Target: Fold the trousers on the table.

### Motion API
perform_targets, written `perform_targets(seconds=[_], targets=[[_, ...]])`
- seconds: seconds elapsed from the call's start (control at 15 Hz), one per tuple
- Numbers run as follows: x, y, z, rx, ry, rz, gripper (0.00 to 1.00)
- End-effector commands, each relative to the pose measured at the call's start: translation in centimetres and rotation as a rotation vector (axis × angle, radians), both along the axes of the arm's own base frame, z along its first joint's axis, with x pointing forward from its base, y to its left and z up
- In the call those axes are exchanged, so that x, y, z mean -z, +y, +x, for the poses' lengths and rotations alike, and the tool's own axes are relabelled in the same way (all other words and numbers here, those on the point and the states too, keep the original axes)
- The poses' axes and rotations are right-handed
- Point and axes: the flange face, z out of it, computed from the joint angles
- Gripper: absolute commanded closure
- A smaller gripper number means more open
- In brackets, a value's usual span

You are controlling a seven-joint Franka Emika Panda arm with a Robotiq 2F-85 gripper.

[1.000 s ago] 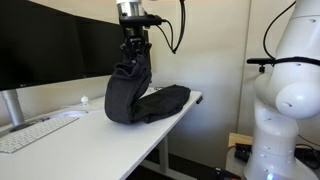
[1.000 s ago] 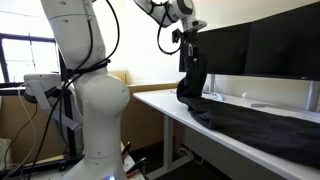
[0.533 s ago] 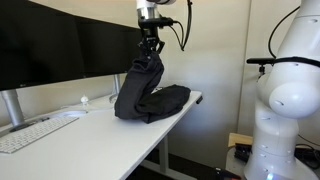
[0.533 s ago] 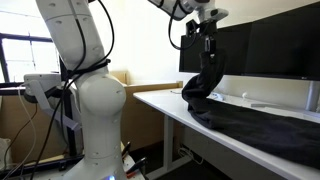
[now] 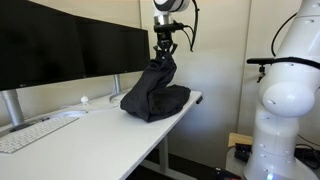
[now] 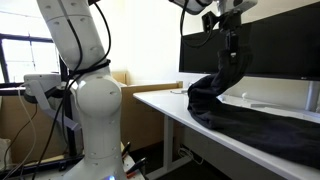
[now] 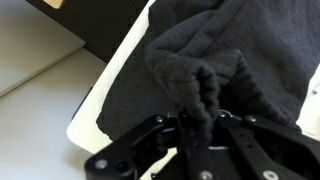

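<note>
Glossy white rounded arm [image 5: 288, 95], looping black cables [image 6: 106, 38], black hand [image 5: 164, 58].

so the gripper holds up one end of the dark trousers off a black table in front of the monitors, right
Not quite: the table is white, not black, as both exterior views show. The rest stands: the gripper holds up one end of the dark trousers in front of the monitors.
</note>
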Motion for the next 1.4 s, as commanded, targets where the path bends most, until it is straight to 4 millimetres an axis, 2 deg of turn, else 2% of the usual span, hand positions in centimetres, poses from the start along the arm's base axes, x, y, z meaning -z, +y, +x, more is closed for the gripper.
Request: perform_targets(seconds=[0.0,0.4,1.0,1.33], targets=[[-0.3,-4.5,-1.0,0.079,-0.039,0.012,0.91],[0.5,-11.6,-2.9,0.221,-0.047,0.022,0.91],[4.3,-18.8,-3.7,0.352,0.001,0.027,0.91],[5.6,-23.0,-4.1,0.42,0.009,0.013,0.91]])
